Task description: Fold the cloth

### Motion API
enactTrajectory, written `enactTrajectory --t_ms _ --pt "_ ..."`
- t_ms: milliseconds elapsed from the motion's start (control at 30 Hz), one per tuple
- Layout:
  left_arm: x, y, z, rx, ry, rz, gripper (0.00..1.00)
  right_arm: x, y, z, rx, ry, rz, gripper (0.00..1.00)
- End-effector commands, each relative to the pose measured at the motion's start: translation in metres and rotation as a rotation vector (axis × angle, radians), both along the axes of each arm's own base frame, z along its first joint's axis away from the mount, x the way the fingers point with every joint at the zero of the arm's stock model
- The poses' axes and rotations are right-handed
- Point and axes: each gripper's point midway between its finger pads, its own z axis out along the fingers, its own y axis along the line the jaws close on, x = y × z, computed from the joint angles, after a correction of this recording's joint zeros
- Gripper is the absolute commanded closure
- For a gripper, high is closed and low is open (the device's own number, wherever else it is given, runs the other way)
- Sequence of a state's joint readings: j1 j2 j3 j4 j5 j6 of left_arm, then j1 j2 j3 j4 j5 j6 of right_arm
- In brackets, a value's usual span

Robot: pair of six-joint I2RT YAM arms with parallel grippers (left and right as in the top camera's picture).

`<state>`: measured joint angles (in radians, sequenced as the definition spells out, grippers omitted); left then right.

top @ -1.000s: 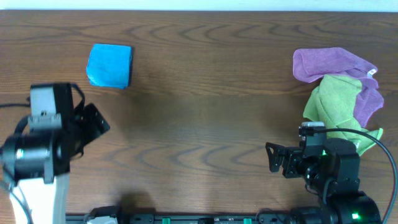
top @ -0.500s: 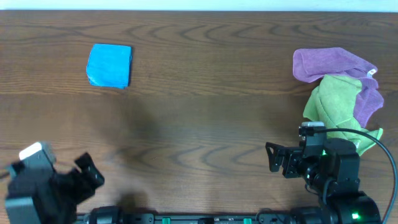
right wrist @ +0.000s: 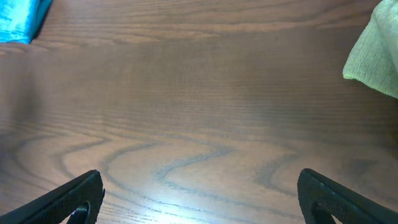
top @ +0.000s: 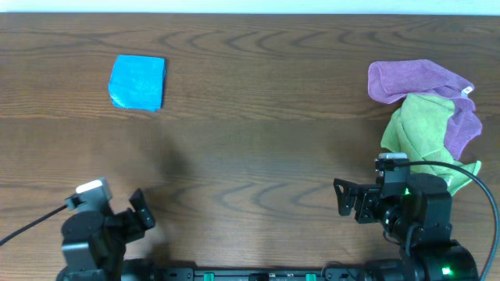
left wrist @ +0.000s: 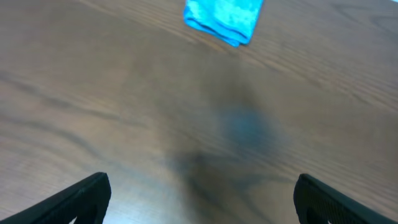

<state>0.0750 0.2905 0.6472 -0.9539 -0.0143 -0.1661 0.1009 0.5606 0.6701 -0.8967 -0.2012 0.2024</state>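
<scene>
The sky-blue cloth [top: 137,81] lies folded into a small flat square at the far left of the table. It also shows at the top of the left wrist view [left wrist: 222,16] and as a corner in the right wrist view [right wrist: 22,18]. My left gripper [top: 141,219] is open and empty at the front left, well short of the cloth; its fingers frame bare wood [left wrist: 202,199]. My right gripper [top: 345,198] is open and empty at the front right, over bare wood [right wrist: 200,198].
A purple cloth [top: 414,80] and a lime-green cloth [top: 418,133] lie crumpled together at the far right, just beyond my right arm. The green one's edge shows in the right wrist view [right wrist: 376,59]. The table is dark wood [top: 258,140].
My left arm has drawn back toward the front edge of the table. The right arm and the cloths have not moved.
</scene>
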Motion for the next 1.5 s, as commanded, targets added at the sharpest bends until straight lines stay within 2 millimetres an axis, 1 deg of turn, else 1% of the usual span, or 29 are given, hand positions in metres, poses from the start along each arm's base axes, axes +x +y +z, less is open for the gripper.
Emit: enactTrajectory --t_ms 0,100,233,433,800,933,1467 --pt "0.007 -0.011 -0.018 0.017 -0.016 -0.092 0.05 0.0 -0.002 -0.001 0.008 0.002 -0.022 0.01" --pt "0.014 -0.015 -0.031 0.024 -0.056 -0.117 0.05 0.0 -0.003 -0.001 0.007 0.002 -0.022 0.01" --pt "0.018 -0.018 -0.045 0.063 -0.071 -0.161 0.05 0.0 -0.002 -0.001 0.008 0.002 -0.022 0.01" --pt "0.016 -0.019 -0.066 0.129 -0.046 -0.22 0.05 0.0 -0.002 -0.001 0.008 0.002 -0.021 0.01" --pt "0.014 -0.014 -0.093 0.142 -0.007 -0.201 0.05 0.0 -0.002 -0.001 0.008 0.002 -0.022 0.01" --pt "0.012 -0.013 -0.096 0.146 0.002 -0.197 0.05 0.0 -0.002 -0.001 0.008 0.002 -0.022 0.01" --pt "0.009 -0.013 -0.097 0.171 0.002 -0.217 0.05 0.0 -0.003 -0.001 0.007 0.002 -0.022 0.01"
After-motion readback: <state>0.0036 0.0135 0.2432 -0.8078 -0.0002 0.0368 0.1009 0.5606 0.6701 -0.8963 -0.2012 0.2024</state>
